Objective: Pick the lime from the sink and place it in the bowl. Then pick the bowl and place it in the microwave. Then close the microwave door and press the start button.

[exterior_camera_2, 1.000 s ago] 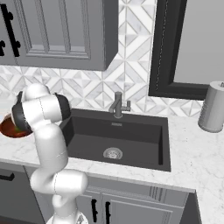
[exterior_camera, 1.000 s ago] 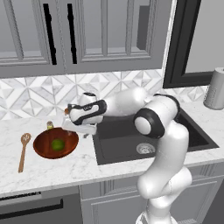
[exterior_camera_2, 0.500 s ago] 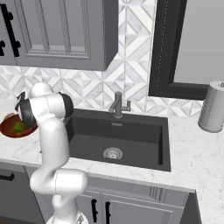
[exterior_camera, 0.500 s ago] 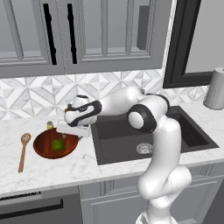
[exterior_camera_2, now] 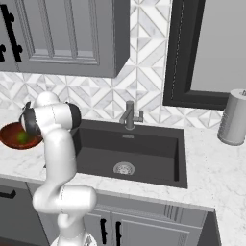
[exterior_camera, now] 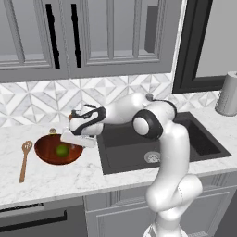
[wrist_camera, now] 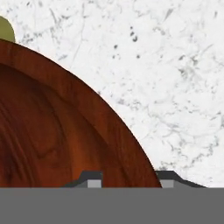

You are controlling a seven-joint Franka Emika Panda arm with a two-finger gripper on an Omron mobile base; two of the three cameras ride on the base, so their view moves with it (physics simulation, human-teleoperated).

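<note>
Pincer, left base view: the gripper (exterior_camera: 77, 139) hangs low over the right-hand rim of the bowl (exterior_camera: 45, 157), pointing down at it; from this side I cannot tell how wide the jaws stand
Bowl, left base view: wide, shallow, glossy reddish-brown wood, starting to lift off the white marble counter (exterior_camera: 55, 178) just left of the sink (exterior_camera: 203, 144)
Bowl contents, left base view: the lime (exterior_camera: 61, 150), small, round and green, lies near the middle of the bowl
Sink, left base view: dark grey basin with a round silver drain (exterior_camera: 152, 157) in its floor
Beside the bowl, left base view: a light wooden spoon (exterior_camera: 24, 160) lies on the counter to the left, apart from the bowl
Bowl, right base view: it shows at the far left, partly behind the arm, with its red-brown inner wall (exterior_camera_2: 10, 138) in sight
Lime, right base view: a green spot (exterior_camera_2: 22, 138) inside the bowl, close to the arm
Sink, right base view: deep dark basin (exterior_camera_2: 144, 144) with the silver faucet (exterior_camera_2: 129, 115) at its back edge
Pincer, hand view: the gripper (wrist_camera: 129, 181) has one tip over the bowl's inside and the other over the marble, with the rim between them; the tips stand apart, gripping the rim
Bowl, hand view: dark grained wood (wrist_camera: 52, 131) curving across the left half, marble beyond it
</note>
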